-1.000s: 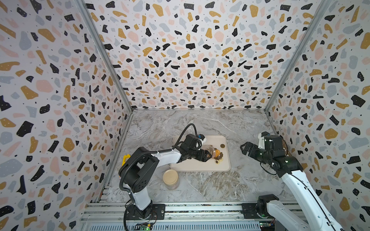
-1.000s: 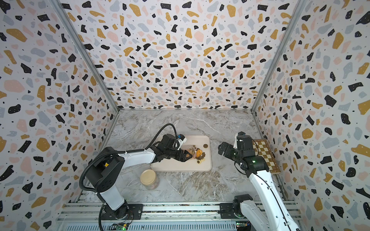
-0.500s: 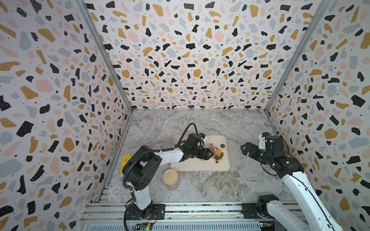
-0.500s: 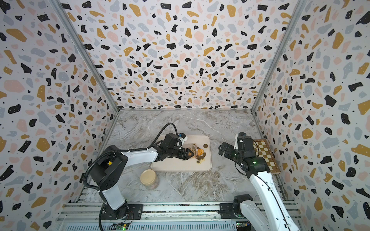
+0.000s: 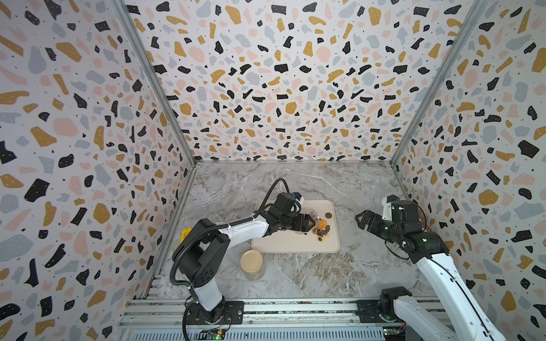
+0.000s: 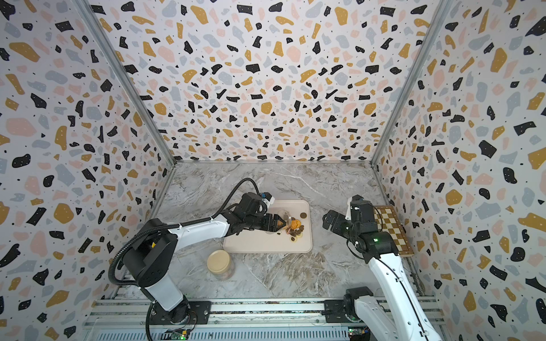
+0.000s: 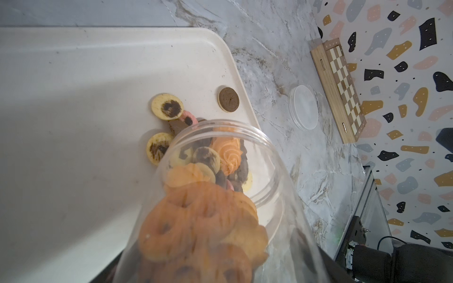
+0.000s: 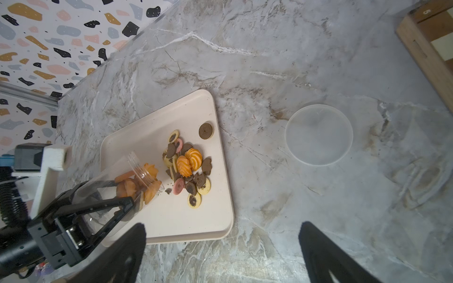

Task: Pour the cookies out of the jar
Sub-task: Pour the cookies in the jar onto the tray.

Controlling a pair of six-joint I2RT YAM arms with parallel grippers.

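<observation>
My left gripper (image 5: 307, 225) is shut on a clear plastic jar (image 5: 312, 219), tipped mouth-down over a cream tray (image 5: 289, 245). In the left wrist view the jar (image 7: 264, 156) fills the lower middle of the frame, with orange ring-shaped cookies (image 7: 196, 225) still inside near its mouth. A heap of cookies (image 8: 188, 169) in orange, brown, cream and pink lies on the tray (image 8: 152, 127) just past the mouth of the jar (image 8: 117, 181). One brown cookie (image 8: 205, 131) sits apart near the tray's corner. My right gripper (image 5: 362, 220) hovers open to the right of the tray, holding nothing.
A clear round lid (image 8: 318, 134) lies flat on the marble to the right of the tray. A wooden chessboard (image 6: 390, 230) lies flat by the right wall. A second jar with a tan lid (image 5: 251, 262) stands in front of the tray's left corner.
My left arm has shifted slightly while keeping the jar tipped over the tray. The right arm has not moved.
</observation>
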